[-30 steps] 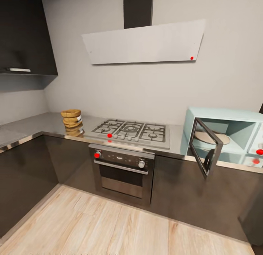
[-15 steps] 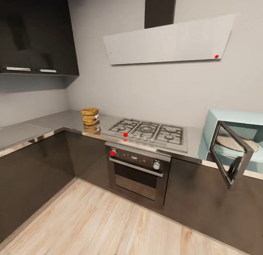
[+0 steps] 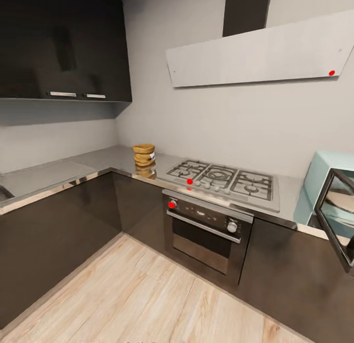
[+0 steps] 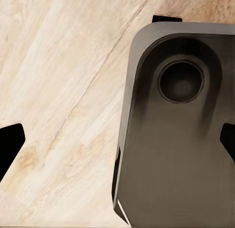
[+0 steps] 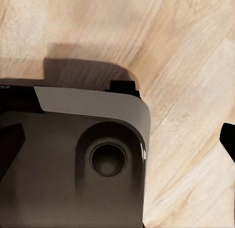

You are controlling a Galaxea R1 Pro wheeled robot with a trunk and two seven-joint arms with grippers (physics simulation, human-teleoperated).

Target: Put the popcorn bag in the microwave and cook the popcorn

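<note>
the bag (image 3: 143, 154) stands upright on the counter (image 3: 59, 172), in the corner part, just beside the hob (image 3: 226, 182). it is tan-brown with stacked ridges and a thick rolled rim, and its shine shows in the counter top under it. nothing touches it.

the microwave (image 3: 319, 185) sits on the counter on the other side of the hob, at the edge of the head view. it is pale blue. its door (image 3: 336, 216) hangs wide open, swung out past the counter edge, and a pale round plate (image 3: 343, 200) shows inside through the glass.

the oven (image 3: 206, 235) is under the hob, with a red knob (image 3: 172, 204) at one end and a grey knob at the other. a flat grey hood (image 3: 265, 53) hangs on the wall above the hob. dark cupboards (image 3: 59, 43) hang above the corner of the counter.

the left gripper (image 4: 117, 139) points down at the wood floor (image 4: 58, 90). its two dark fingertips (image 4: 10, 144) sit far apart at both sides of the left wrist view, so it is spread wide and holds nothing. the robot's dark base (image 4: 181, 135) lies under it, near one fingertip.

the right gripper (image 5: 117, 139) also points at the floor and at the base. its fingertips (image 5: 228, 139) are far apart too, spread wide with nothing between them.

the bag and the microwave are well apart from both grippers, up on the counter.
</note>
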